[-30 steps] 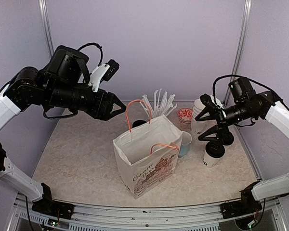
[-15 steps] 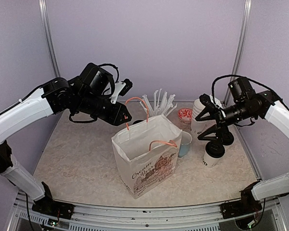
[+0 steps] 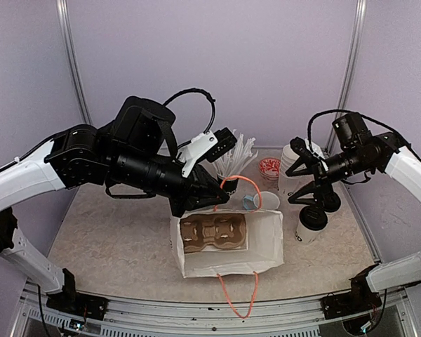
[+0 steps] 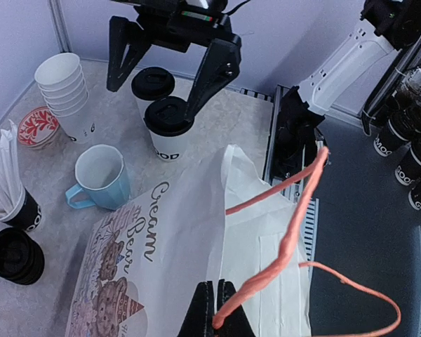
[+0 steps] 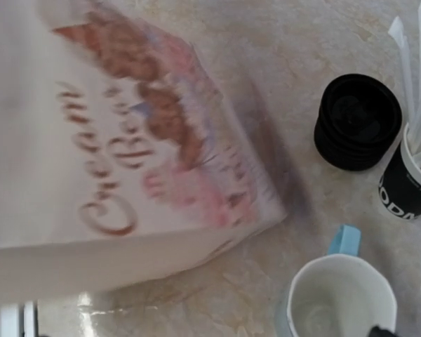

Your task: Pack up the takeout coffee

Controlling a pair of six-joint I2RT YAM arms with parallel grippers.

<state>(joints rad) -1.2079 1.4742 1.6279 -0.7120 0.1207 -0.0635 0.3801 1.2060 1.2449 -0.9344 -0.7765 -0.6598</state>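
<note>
Two takeout coffee cups, white with black lids, stand side by side at the right: the near one (image 3: 310,226) (image 4: 168,128) and the other behind it (image 4: 151,86). My right gripper (image 3: 291,187) (image 4: 154,98) hangs open well above the table, pointing toward the bag and mug, holding nothing. The white paper bag (image 3: 264,240) (image 4: 168,246), printed "Cream Bear", is tipped with its mouth toward the top camera. A brown cup carrier (image 3: 214,233) shows inside. My left gripper (image 3: 219,199) (image 4: 217,321) is shut on the bag's orange handle (image 3: 244,184) (image 4: 295,232).
A light-blue mug (image 3: 266,202) (image 4: 100,175) (image 5: 340,302) stands between bag and coffee. Behind are a stack of plain cups (image 3: 290,159) (image 4: 59,84), a red-patterned cup (image 3: 269,168), straws in a black cup (image 4: 5,189) (image 5: 407,184) and stacked black lids (image 4: 14,256) (image 5: 358,121). The second handle (image 3: 240,300) hangs over the front edge.
My left arm swung in to the bag, shut on its orange handle and tipped the bag over so its inside shows. The right arm has barely moved.
</note>
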